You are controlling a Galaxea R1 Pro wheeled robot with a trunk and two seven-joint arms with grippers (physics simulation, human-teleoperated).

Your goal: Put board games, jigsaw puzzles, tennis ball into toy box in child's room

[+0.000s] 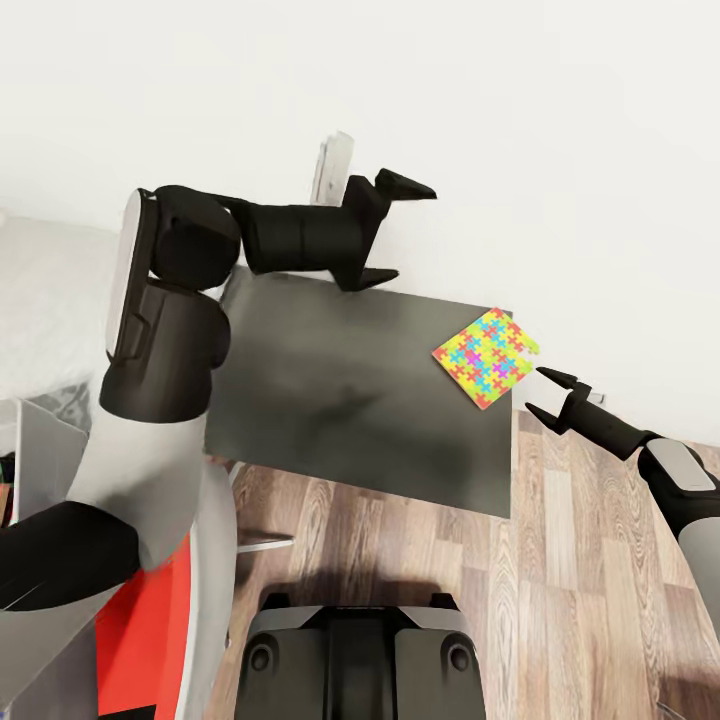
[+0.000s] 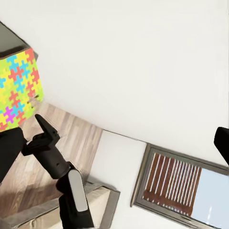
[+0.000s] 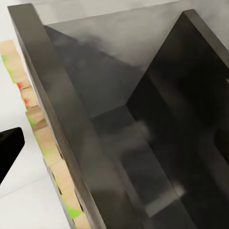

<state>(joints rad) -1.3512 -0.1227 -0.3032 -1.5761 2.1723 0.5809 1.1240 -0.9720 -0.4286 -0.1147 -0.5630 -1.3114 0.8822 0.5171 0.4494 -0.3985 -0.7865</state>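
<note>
Nearest, we note our base over wood floor [image 1: 560, 560], with a red-and-grey object at near left that we cannot identify.

Next, the right gripper [image 1: 551, 392], fingers spread and empty, just right of the table's right edge.

Then the table [image 1: 340, 400], a dark top; on its far right corner lies one jigsaw puzzle [image 1: 486, 357], flat, partly overhanging the edge.

Farthest, the left gripper [image 1: 400, 230], spread wide, empty, above the table's far edge by the wall [image 1: 560, 150].

We judge this puzzle still unboxed; we see no other toys or the toy box here, so progress is uncertain.
</note>
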